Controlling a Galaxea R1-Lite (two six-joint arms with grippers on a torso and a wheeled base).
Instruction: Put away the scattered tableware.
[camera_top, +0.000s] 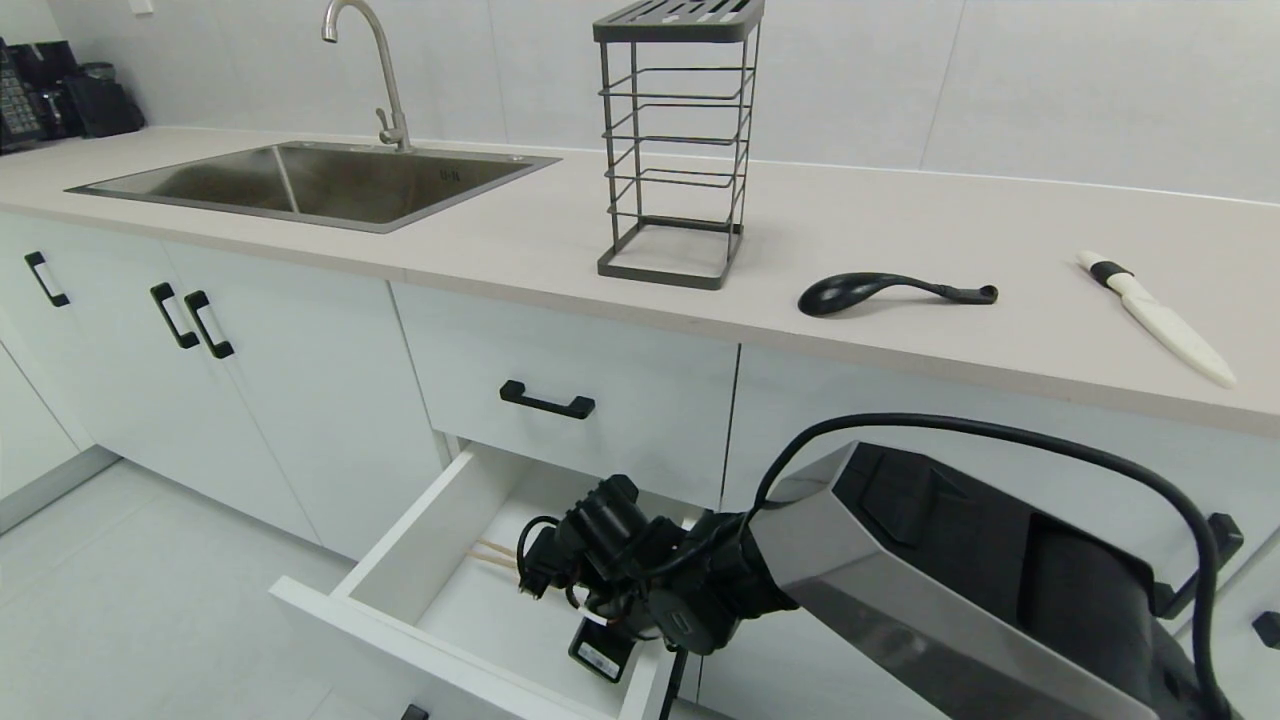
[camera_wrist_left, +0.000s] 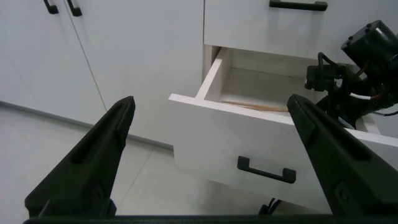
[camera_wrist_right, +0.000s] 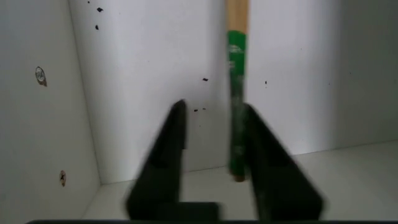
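Inside the open drawer (camera_top: 410, 545), the right claw (camera_wrist_right: 214, 107) stood parted, a green-banded chopstick (camera_wrist_right: 236, 62) beside one finger; a straight, slow lift seemed best, to avoid dragging it.

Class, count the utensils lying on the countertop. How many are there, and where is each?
2. A black spoon lies just right of the wire rack; a white knife lies farther right, near the front edge. More could lie past the picture's edge.
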